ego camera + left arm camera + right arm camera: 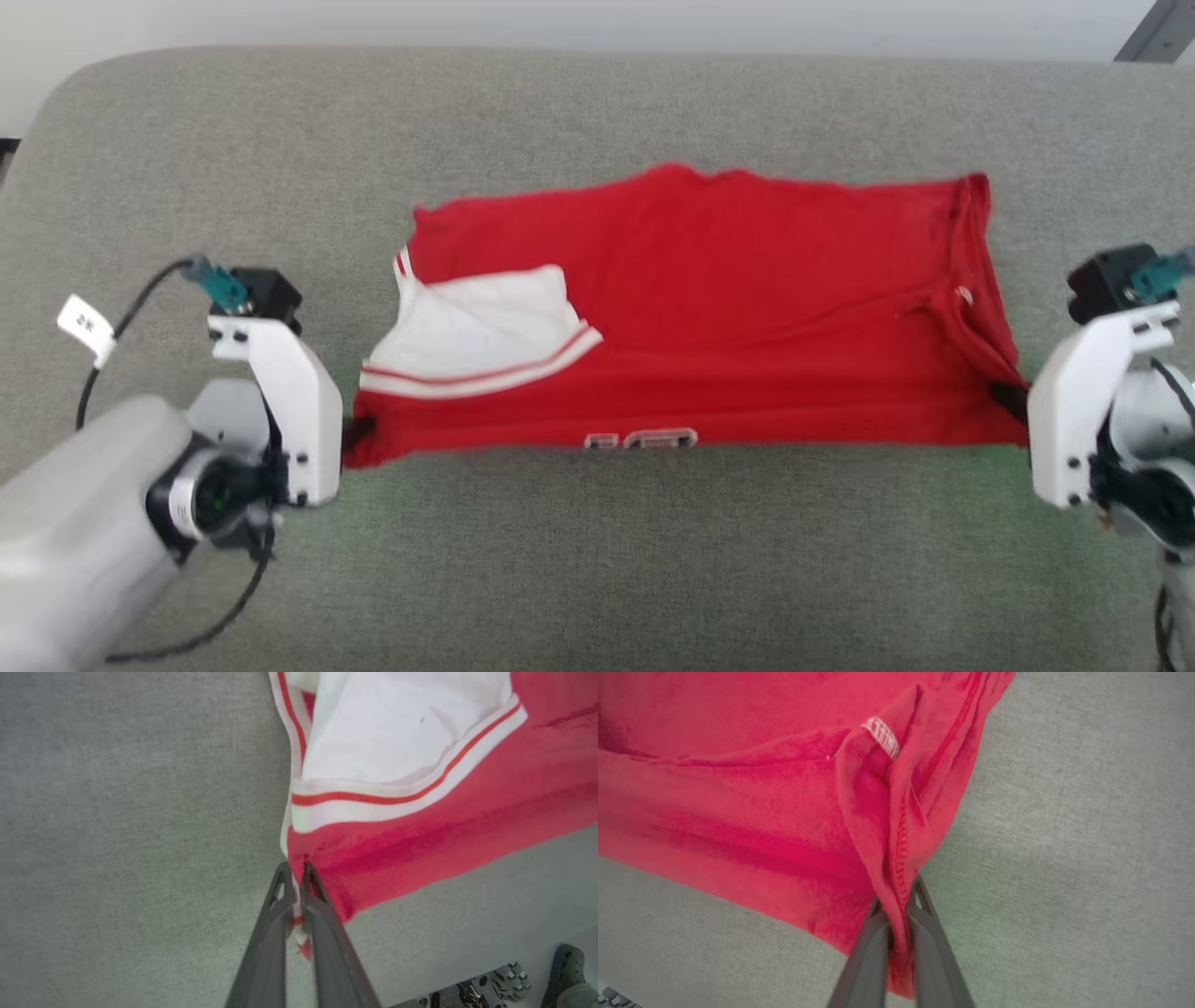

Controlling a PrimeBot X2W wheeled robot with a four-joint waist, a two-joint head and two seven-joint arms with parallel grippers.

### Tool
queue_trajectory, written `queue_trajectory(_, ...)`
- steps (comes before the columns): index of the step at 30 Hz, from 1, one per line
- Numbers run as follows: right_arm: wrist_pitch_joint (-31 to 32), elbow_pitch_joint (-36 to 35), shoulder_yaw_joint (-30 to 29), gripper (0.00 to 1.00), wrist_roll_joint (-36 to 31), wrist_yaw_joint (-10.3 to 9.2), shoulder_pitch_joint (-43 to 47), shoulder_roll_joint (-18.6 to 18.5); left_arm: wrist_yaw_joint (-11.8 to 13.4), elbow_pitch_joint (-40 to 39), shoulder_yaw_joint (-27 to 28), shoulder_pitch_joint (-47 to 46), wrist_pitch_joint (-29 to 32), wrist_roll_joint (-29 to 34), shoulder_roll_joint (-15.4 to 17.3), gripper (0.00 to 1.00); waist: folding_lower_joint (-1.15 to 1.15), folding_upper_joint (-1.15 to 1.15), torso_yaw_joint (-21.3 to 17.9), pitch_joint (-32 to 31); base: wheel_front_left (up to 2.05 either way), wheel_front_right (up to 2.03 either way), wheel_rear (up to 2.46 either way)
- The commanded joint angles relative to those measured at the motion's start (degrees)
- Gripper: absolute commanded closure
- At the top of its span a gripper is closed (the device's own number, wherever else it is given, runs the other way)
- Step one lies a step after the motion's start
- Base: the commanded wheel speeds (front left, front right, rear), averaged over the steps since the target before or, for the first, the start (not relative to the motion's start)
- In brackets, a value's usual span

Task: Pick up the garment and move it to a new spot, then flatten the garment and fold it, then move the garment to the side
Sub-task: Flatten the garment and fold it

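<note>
The left gripper (294, 872) is pinched shut on the near left corner of the shirt (728, 308); the right gripper (900, 896) is clamped on its near right corner; the shirt lies in the middle of the grey cushion (597, 560), long axis running side to side between them, each arm at its own end.

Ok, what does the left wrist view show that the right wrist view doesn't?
Left wrist view: the white sleeve of the garment, with red-striped trim, just past the left end effector.
Right wrist view: a stitched hem seam running into the right end effector, and a small white tag.
Both: an end effector shut on red fabric, over grey upholstery.
</note>
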Motion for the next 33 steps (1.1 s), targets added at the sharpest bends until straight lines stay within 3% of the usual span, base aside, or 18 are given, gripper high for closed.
queue_trajectory(1, 0.63, -1.50, -0.46, 1.00, 0.17, -0.15, 1.56, -0.39, 1.10, -1.48, -0.21, 1.28, 0.17, 0.12, 1.15, 1.00, 0.00, 0.00, 0.09, -0.33, 0.00, 0.00, 0.00)
queue_trajectory(11, 6.33, -12.26, -5.55, 1.00, 0.12, -0.14, 14.53, 2.42, 9.67, -17.57, -1.93, 10.25, -0.66, -1.51, 7.03, 1.00, 0.00, 0.00, -0.11, -1.22, 0.00, 0.00, 0.00)
queue_trajectory(14, 5.76, -12.47, -6.48, 1.00, -0.17, -0.14, 16.93, 3.92, 10.52, -18.38, -2.28, 11.93, -1.14, -1.98, 7.17, 1.00, 0.00, 0.00, -0.25, -0.86, 0.00, 0.00, 0.00)
queue_trajectory(19, 2.30, -8.80, -5.93, 1.00, -0.72, -0.14, 16.95, 5.48, 9.53, -15.18, -2.55, 12.43, -1.28, -2.17, 5.48, 1.00, 0.00, 0.00, -0.48, -0.02, 0.00, 0.00, 0.00)
queue_trajectory(20, 1.66, -7.79, -5.45, 1.00, -0.61, -0.14, 16.54, 5.57, 9.17, -14.24, -2.64, 12.11, -1.35, -1.94, 5.11, 0.71, 0.00, 0.00, -0.57, 0.13, 0.00, 0.00, 0.00)
queue_trajectory(21, 1.03, -6.53, -4.75, 1.00, -0.79, -0.11, 16.40, 5.34, 8.79, -13.20, -2.46, 11.97, -1.49, -2.31, 4.55, 0.63, 0.00, 0.00, -0.64, 0.26, 0.00, 0.00, 0.00)
queue_trajectory(22, 0.29, -5.53, -4.07, 0.94, -1.06, -0.11, 16.10, 5.04, 8.52, -12.41, -2.25, 11.89, -1.50, -2.68, 3.99, 0.55, 0.00, 0.00, -0.71, 0.39, 0.00, 0.00, 0.00)
queue_trajectory(23, -0.78, -4.75, -3.38, 0.58, -0.70, -0.11, 15.72, 4.94, 8.15, -11.57, -2.34, 11.69, -1.53, -2.46, 3.69, 0.04, 0.00, 0.00, -0.80, 0.49, 0.00, 0.00, 0.00)
queue_trajectory(24, -1.56, -3.87, -2.91, 0.27, -0.39, -0.11, 15.50, 4.82, 7.93, -10.84, -2.38, 11.53, -1.64, -2.34, 3.39, 0.00, 0.00, 0.00, -0.86, 0.57, 0.00, 0.00, 0.00)
queue_trajectory(26, -2.69, -2.43, -2.27, 0.00, -0.85, -0.12, 14.97, 4.27, 7.72, -9.56, -2.15, 11.35, -1.79, -2.55, 3.01, 0.00, 0.00, 0.00, -0.91, 0.69, 0.00, 0.00, 0.00)
queue_trajectory(33, -4.93, -4.13, -2.40, 0.00, -0.47, -0.16, 15.63, 2.56, 7.46, -10.38, -0.81, 9.70, -1.85, -2.22, 4.82, 0.00, 0.00, 0.00, -1.15, 0.61, 0.00, 0.00, 0.00)
